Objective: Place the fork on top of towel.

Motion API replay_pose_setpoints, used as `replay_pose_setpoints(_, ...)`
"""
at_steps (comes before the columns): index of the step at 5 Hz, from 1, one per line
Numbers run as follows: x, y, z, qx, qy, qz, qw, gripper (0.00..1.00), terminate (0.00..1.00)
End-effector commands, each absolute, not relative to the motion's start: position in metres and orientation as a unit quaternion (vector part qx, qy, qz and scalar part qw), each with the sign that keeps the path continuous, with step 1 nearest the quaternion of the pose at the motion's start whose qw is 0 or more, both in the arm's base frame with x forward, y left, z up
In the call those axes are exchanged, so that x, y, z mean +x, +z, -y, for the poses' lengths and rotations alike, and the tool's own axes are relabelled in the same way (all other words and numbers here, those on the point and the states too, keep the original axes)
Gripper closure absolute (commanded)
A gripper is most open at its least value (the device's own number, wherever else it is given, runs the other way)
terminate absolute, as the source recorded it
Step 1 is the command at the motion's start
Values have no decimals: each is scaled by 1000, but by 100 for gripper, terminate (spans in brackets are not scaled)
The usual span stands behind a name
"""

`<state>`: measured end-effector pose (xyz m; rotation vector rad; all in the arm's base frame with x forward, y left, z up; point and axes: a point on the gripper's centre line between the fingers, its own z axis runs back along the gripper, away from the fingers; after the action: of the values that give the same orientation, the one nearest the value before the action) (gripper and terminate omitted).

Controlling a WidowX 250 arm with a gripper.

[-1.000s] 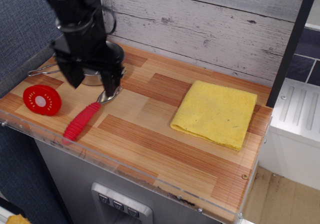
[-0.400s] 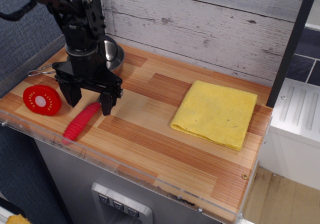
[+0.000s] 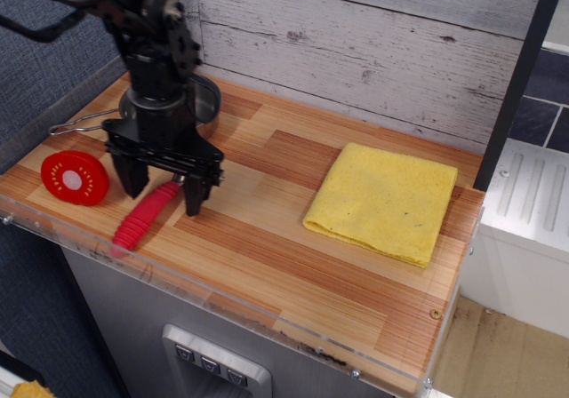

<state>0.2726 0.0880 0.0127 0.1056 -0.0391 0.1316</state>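
fork (image 3: 142,217) lies flat on the wooden table (image 3: 293,238), near the front left edge, well apart from the yellow towel (image 3: 384,201). gripper (image 3: 164,189) sits spread wide over its top end, one finger on each side, holding nothing.

fork head: hidden behind the pincer (image 3: 164,191)
steel pan (image 3: 203,103): mostly covered by the arm
arm: cut off by top edge
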Motion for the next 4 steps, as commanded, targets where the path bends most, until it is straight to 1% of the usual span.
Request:
replay_pose_setpoints(1,280,13,-88,62,69,4,996,0,0)
replay_pose_setpoints(2,280,12,-88,60,66,3,996,100,0)
replay_pose_setpoints(3,282,19,-85,54,51,3,997,100,0)
replay_pose_setpoints(4,282,41,-76,36,33,13,999,100,0)
